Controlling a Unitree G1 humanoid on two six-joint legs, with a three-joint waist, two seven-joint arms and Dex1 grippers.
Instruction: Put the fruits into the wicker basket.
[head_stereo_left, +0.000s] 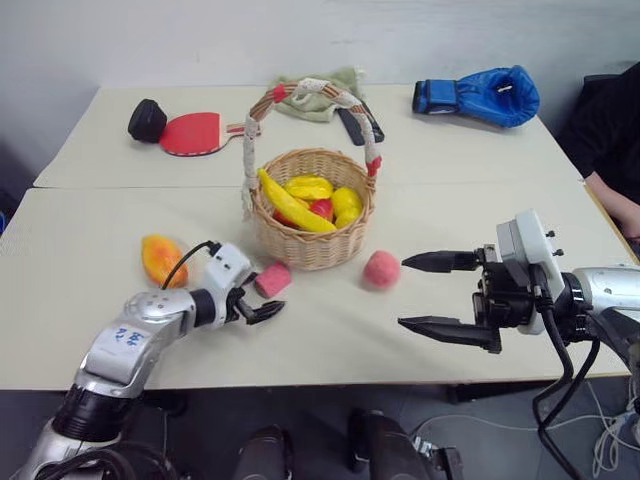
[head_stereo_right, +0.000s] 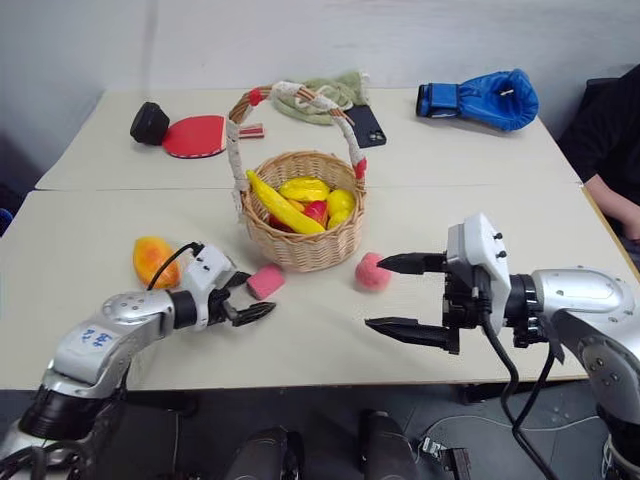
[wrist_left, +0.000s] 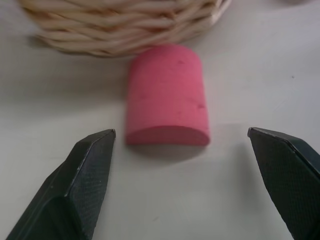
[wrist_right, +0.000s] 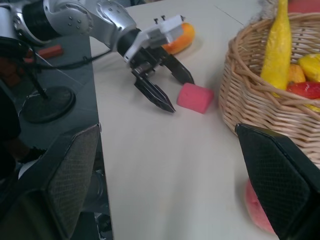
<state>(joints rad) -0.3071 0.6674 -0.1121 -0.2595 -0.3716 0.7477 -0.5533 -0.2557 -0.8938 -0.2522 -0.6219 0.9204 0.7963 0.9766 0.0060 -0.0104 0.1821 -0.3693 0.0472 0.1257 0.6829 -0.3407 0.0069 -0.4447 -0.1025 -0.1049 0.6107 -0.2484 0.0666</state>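
Nearest the table edge, the left gripper has its jaws spread and empty, pointing at the pink block, which lies just short of its fingertips and close against the wicker basket. The right gripper is likewise spread wide, holding nothing, its upper finger tip just beside the peach on the table. The mango lies on the table left of the left gripper. The basket holds a banana and other toy produce.
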